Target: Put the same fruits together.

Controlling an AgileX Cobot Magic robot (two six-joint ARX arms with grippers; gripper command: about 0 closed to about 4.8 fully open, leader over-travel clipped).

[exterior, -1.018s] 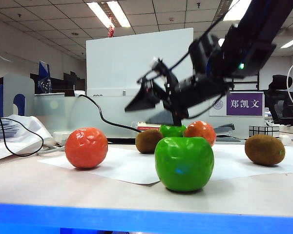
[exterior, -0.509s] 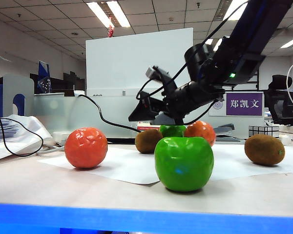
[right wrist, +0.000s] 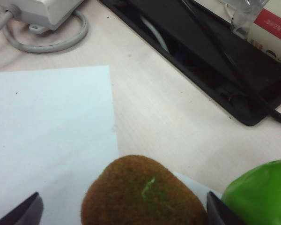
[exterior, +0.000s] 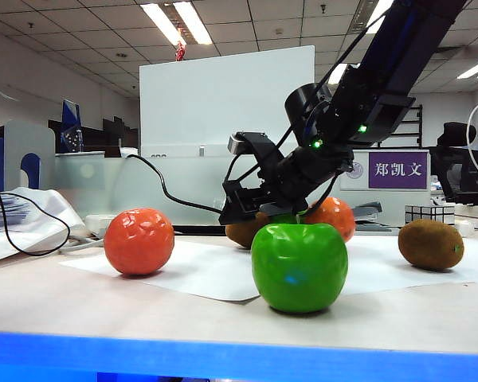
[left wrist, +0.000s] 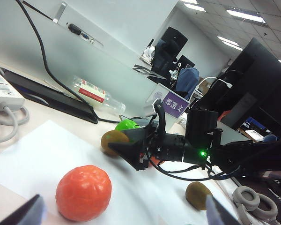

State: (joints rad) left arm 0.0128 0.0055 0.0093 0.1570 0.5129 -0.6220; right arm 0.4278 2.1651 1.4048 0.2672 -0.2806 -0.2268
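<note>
Right wrist view: right gripper (right wrist: 122, 208) wide open straddling fuzzy brown oval plastic kiwi (right wrist: 143, 192); probably light, rigid, grabbable across middle. Left gripper (left wrist: 122, 215) open, parked away.

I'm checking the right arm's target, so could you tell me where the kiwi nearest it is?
In the exterior view, that kiwi sits mid-table behind the front green apple, directly below the open right gripper.

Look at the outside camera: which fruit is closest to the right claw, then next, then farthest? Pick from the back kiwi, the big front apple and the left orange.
Right claw hangs open, mid-table.
1. Back kiwi: just under the claw.
2. Front green apple: centre, nearer the camera.
3. Left orange: far left on the paper.
</note>
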